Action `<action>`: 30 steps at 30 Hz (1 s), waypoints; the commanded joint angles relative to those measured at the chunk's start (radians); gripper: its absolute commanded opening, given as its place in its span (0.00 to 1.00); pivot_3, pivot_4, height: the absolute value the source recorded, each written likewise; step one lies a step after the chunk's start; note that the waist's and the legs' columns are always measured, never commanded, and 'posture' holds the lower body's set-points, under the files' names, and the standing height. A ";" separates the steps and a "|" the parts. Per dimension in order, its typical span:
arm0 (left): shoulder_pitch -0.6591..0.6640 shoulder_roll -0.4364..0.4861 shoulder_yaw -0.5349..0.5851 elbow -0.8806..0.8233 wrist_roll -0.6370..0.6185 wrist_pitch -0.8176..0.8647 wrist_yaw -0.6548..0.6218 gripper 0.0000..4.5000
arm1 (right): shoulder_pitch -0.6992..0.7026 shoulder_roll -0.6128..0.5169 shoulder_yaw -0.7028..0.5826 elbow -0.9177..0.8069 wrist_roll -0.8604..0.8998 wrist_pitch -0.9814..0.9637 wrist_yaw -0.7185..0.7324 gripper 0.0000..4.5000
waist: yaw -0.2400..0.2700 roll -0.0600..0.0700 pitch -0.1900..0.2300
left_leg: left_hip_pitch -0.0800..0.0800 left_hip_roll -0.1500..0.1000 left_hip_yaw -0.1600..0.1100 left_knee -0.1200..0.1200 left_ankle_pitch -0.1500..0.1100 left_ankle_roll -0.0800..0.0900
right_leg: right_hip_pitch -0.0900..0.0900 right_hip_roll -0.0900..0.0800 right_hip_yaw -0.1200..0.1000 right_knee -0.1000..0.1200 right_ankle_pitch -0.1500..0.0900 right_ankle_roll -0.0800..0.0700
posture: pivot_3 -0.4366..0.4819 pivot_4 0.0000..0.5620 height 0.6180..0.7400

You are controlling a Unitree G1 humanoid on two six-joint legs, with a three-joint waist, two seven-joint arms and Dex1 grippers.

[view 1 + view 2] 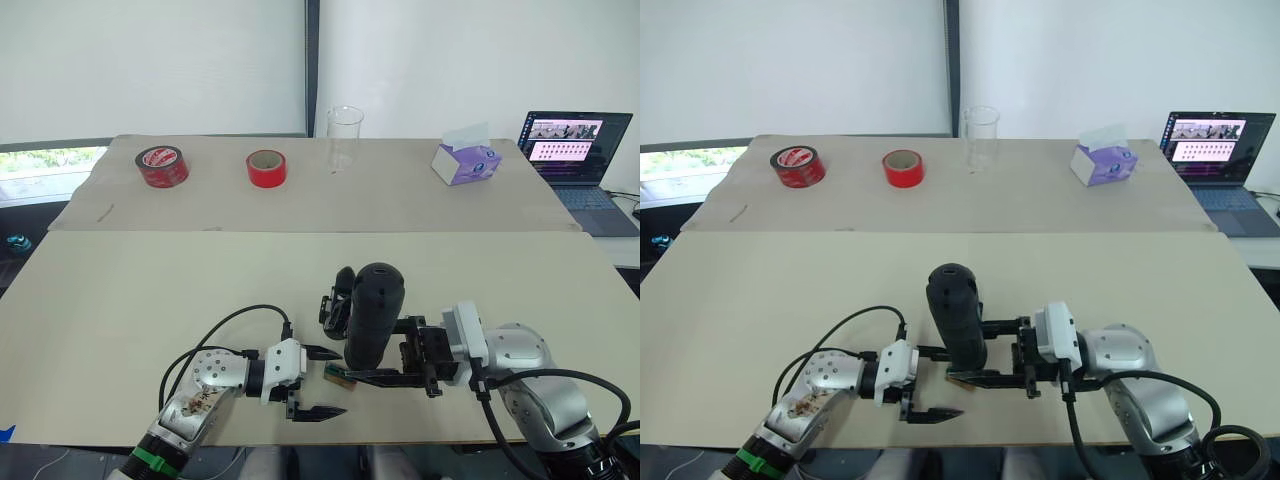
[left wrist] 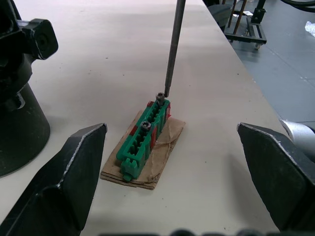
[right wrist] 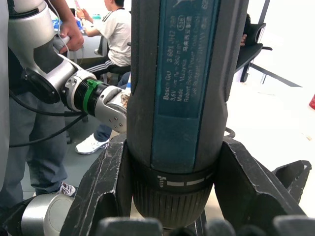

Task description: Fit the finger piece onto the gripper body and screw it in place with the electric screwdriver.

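Observation:
My right gripper (image 1: 372, 350) is shut on the electric screwdriver (image 1: 374, 310), a thick black cylinder held upright; its fingers (image 3: 106, 187) clamp the lower barrel. The thin metal bit (image 2: 172, 49) points down, and its tip rests on a screw at the end of a small green block (image 2: 145, 140) lying on a brown card. Around that block my left gripper (image 1: 340, 381) stands open, with nothing between its fingers (image 2: 74, 172). The black gripper body (image 2: 19, 113) stands just behind the screwdriver on the table (image 1: 150, 290). The finger piece is out of view.
Along the table's far side are two red tape rolls (image 1: 162, 165) (image 1: 267, 168), a clear glass beaker (image 1: 344, 138), a purple tissue box (image 1: 466, 160) and an open laptop (image 1: 574, 150). People stand and sit beyond the table's edge in the right wrist view (image 3: 34, 147).

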 commanded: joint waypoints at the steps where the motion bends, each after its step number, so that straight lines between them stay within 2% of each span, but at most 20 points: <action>1: 0.010 0.003 -0.004 0.051 0.014 0.017 0.008 1.00 | -0.014 -0.008 -0.011 -0.035 0.034 -0.003 0.008 0.43 | 0.000 0.000 0.000 | 0.000 0.000 0.000 0.000 0.000 0.000 | 0.000 0.000 0.000 0.000 0.000 0.000 | 0.48 0.27 1.00; 30: 0.018 0.006 0.001 0.082 0.014 -0.015 0.009 1.00 | -0.022 -0.020 0.003 -0.033 0.034 0.028 0.024 0.43 | 0.000 0.001 0.000 | 0.000 0.000 0.000 0.000 0.000 0.000 | 0.000 0.000 0.000 0.000 0.000 0.000 | 0.48 0.27 1.00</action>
